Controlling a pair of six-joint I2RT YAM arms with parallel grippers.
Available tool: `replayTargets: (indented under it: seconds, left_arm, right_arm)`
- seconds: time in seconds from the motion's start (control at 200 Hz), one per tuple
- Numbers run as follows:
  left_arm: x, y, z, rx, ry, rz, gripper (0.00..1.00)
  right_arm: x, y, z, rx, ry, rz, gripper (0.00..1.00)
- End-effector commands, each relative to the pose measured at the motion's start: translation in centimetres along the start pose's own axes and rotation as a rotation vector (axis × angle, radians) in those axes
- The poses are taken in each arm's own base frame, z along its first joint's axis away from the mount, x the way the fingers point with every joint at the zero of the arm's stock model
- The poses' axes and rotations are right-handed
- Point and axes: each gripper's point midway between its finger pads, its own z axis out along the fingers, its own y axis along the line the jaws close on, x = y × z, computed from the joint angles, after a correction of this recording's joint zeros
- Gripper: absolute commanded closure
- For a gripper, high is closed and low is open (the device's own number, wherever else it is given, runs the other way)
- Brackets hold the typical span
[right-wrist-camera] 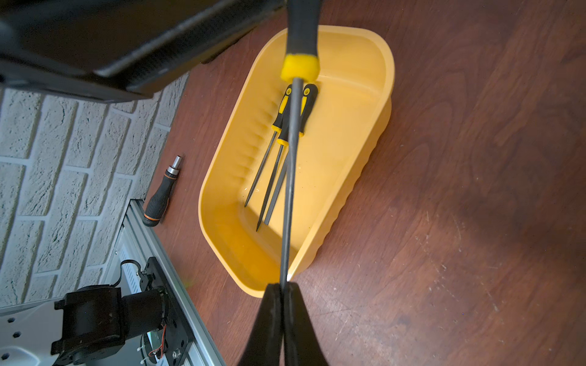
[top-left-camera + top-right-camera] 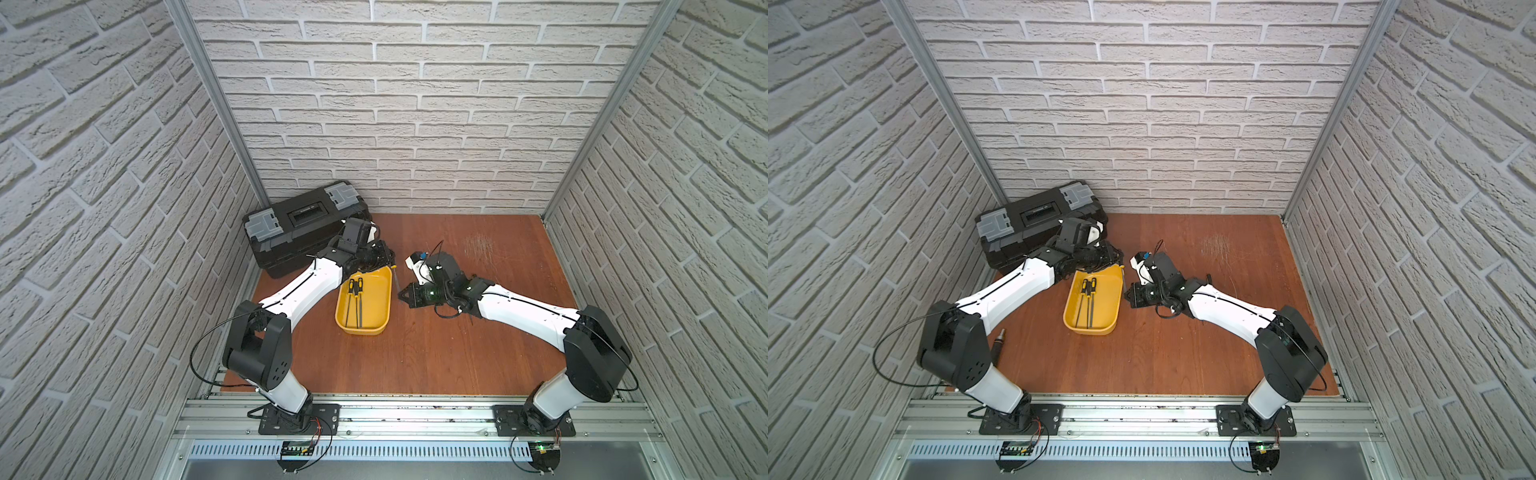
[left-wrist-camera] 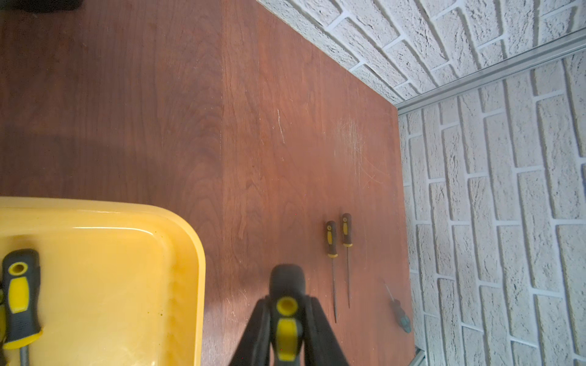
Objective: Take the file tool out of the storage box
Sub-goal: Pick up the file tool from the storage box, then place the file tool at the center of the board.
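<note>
Nearest the front rail, a black bit driver (image 2: 998,345) lies on the wooden table (image 2: 415,353) by the left arm's shoulder. A little further in sits the storage box (image 2: 361,330), the shallow yellow tray, flat on the table between the two arms. At least two black-and-yellow files (image 2: 357,303) lie side by side in it, handles toward the far end.

Just past the tray's far right corner the two arms meet on one file tool (image 1: 291,158). It is lifted clear of the tray's floor, hanging over the rim on that side. The left gripper (image 3: 287,309) is clamped round its black-and-yellow handle. The right gripper (image 1: 283,290) is pinched tight on the thin steel shaft near its tip, so both pincers grip the same tool from opposite ends.

Off toward the right-hand wall, the left wrist view shows two more files (image 3: 339,253) lying parallel on the bare wood, and a small screwdriver (image 3: 400,313) close to the wall.

At the back left corner stands the black toolbox (image 2: 303,224), its lid down.
</note>
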Motion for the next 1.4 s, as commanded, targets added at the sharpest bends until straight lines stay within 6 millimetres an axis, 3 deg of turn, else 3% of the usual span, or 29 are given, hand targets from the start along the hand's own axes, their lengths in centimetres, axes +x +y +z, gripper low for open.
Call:
replayTargets:
  seconds: [0.0, 0.125, 0.5, 0.765, 1.11, 1.39]
  left_arm:
    - [-0.8, -0.9, -0.8, 0.042, -0.040, 0.016, 0.88]
    - [-1.0, -1.3, -1.0, 0.056, -0.038, 0.027, 0.68]
    - [-1.8, -2.7, -2.8, 0.083, -0.009, 0.115, 0.33]
    - [-0.6, -2.2, -4.8, 0.015, 0.054, 0.220, 0.21]
    - [2.7, 0.5, -8.1, -0.131, 0.179, 0.273, 0.02]
    - [4.1, 2.2, -10.7, -0.237, 0.233, 0.296, 0.01]
  right_arm:
    - [-1.4, 2.1, -0.5, -0.051, -0.042, -0.059, 0.97]
    - [-1.5, 1.9, -0.9, -0.030, -0.048, -0.072, 0.97]
    - [-1.7, -0.3, -3.2, 0.129, -0.052, -0.120, 0.97]
    - [-0.3, -4.3, -5.4, 0.339, -0.017, -0.127, 0.97]
    - [2.0, -9.0, -8.4, 0.535, 0.022, -0.119, 0.97]
    - [3.3, -12.1, -9.5, 0.599, 0.056, -0.085, 0.97]
